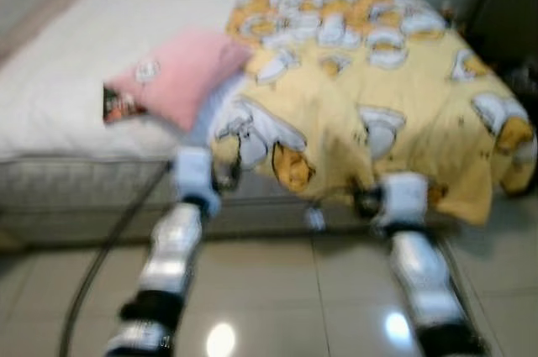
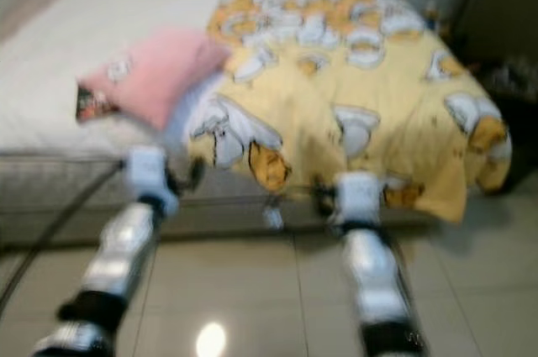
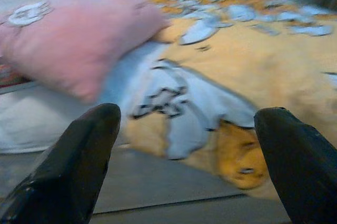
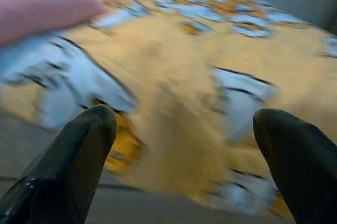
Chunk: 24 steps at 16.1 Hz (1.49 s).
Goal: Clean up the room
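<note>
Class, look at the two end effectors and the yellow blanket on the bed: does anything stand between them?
Nothing visible does. The left end effector and right end effector are open, facing the yellow blanket hanging off the bed edge; the pink pillow lies aside.

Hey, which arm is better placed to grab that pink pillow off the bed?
Left, probably. The left claw is open and looks toward the pink pillow, which lies on the robot's left side of the bed. The right claw, also open, faces the yellow blanket instead.
</note>
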Motion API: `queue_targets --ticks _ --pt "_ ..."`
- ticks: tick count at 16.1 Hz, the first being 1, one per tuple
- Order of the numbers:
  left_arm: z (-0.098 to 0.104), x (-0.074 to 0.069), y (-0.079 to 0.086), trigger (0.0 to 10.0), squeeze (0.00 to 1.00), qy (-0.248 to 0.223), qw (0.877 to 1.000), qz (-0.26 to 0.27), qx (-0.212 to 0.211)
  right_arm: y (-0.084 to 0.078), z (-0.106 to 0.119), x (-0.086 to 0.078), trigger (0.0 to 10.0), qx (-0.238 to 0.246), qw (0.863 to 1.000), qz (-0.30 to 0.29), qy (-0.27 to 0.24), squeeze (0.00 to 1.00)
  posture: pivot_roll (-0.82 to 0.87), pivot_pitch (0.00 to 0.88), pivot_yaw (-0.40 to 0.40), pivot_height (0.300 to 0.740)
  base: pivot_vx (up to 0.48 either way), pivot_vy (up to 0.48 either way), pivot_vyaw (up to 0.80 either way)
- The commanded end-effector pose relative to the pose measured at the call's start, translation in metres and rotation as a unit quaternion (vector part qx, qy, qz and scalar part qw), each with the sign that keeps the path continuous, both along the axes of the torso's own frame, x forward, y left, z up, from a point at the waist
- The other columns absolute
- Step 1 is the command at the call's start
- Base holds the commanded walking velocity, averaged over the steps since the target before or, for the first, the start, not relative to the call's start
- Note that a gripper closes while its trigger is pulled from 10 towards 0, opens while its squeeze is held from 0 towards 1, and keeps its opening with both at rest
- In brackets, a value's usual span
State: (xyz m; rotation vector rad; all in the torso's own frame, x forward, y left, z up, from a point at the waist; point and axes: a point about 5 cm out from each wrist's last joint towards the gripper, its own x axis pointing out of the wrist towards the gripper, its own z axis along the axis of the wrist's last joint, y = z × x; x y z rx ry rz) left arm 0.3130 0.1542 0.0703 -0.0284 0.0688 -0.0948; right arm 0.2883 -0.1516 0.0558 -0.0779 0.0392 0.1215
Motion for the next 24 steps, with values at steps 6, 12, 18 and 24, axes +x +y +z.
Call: queue_targets --ticks 6,12,18,24 --pt "0.003 0.002 -0.005 10.0 0.00 -0.007 1.000 0.021 -0.019 -0.011 -0.006 -0.002 10.0 -0.014 1.000 -0.006 0.010 0.00 -0.16 0.000 0.052 0.740 0.449 0.000 0.00" --pt "0.005 0.005 -0.007 10.0 0.00 -0.011 1.000 0.014 -0.009 -0.010 -0.006 0.000 10.0 -0.011 1.000 -0.004 0.010 0.00 -0.16 0.000 0.052 0.740 0.356 0.321 0.29" --pt "0.014 0.008 -0.007 10.0 0.00 -0.036 0.999 0.015 -0.001 -0.011 -0.007 -0.002 10.0 -0.016 1.000 -0.003 0.007 0.00 -0.16 0.000 0.051 0.740 0.371 0.304 0.00" --pt "0.018 0.012 -0.007 10.0 0.00 -0.038 0.999 0.007 0.016 -0.011 -0.007 -0.002 10.0 -0.019 1.000 -0.010 0.003 0.00 -0.17 0.000 0.055 0.740 0.456 0.052 -0.26"
